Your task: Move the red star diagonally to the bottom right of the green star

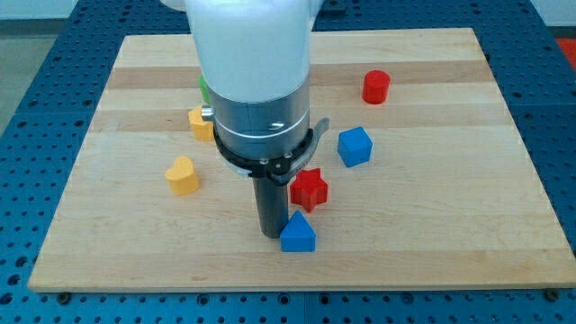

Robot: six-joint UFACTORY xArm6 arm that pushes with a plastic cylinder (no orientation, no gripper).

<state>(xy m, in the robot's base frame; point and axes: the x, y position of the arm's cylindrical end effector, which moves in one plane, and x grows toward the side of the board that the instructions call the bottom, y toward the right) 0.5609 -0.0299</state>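
1. Jaws are absent on this arm; my tip (pixel 273 235) touches down on the tabletop (pixel 450 234) just left of the red star (pixel 309 189), beside the blue block (pixel 298 233).
2. Only a green sliver (pixel 204 87), likely the green star, shows behind the arm's housing.
3. Standing vertical, the rod seems set to push rightward.

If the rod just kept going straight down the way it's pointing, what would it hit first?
My tip points straight down at the wooden board, so it meets that. The blue triangular block sits just to the view's right, apparently touching.
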